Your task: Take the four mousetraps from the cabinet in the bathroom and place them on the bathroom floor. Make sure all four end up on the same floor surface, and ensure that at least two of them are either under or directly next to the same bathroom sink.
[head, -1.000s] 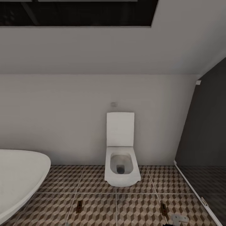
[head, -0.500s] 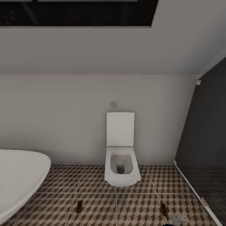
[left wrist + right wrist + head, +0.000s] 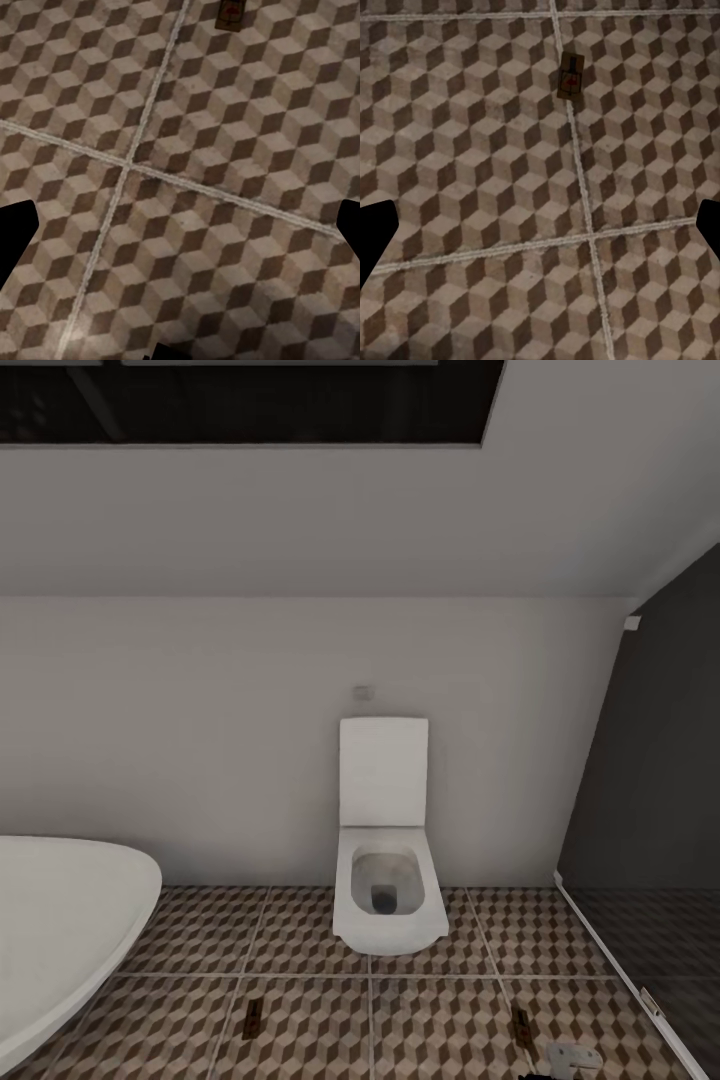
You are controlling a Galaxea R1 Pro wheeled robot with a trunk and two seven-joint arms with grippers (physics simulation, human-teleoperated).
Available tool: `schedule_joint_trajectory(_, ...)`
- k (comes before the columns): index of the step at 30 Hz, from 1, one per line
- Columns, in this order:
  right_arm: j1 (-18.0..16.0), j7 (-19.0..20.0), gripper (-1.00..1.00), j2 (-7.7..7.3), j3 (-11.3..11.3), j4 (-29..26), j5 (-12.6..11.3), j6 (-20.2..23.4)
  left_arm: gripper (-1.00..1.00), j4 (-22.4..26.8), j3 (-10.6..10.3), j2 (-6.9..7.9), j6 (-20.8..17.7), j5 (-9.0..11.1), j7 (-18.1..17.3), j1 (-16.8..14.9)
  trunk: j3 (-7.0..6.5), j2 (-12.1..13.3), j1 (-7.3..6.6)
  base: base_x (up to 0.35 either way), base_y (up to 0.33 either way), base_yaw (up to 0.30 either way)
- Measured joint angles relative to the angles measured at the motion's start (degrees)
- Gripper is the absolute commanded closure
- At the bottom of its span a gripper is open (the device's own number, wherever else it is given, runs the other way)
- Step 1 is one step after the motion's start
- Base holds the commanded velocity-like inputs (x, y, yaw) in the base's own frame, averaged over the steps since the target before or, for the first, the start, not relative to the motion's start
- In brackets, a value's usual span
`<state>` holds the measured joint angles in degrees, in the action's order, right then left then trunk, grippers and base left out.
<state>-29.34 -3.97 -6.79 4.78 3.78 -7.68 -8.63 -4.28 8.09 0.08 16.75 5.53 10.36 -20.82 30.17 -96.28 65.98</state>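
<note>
Two mousetraps lie flat on the cube-patterned bathroom floor (image 3: 310,1030): one mousetrap (image 3: 253,1016) at the lower left and a second mousetrap (image 3: 520,1022) at the lower right. In the left wrist view my left gripper (image 3: 180,225) hangs open over bare tiles, its dark fingers (image 3: 15,244) wide apart, with a mousetrap (image 3: 230,13) well ahead of it. My right gripper (image 3: 540,225) is open too, above the tiles, with a mousetrap (image 3: 571,75) lying on a grout line beyond it. Neither gripper holds anything. The cabinet and the bathroom sink are out of view.
A white toilet (image 3: 388,880) with its lid up stands against the far wall. The white bathtub's rim (image 3: 90,920) fills the lower left. A dark glass partition (image 3: 650,840) closes off the right. A pale grey part of my right arm (image 3: 570,1055) shows at the lower edge.
</note>
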Motion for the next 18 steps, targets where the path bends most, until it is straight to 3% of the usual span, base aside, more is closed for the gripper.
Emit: schedule_joint_trajectory(18,0.0,0.0,-1.0,0.0,0.0,0.0,0.0,0.0,-1.0,0.0,0.0,0.0,0.0,0.0,0.0,0.0,0.0,0.0,0.0,0.0,0.0,0.0)
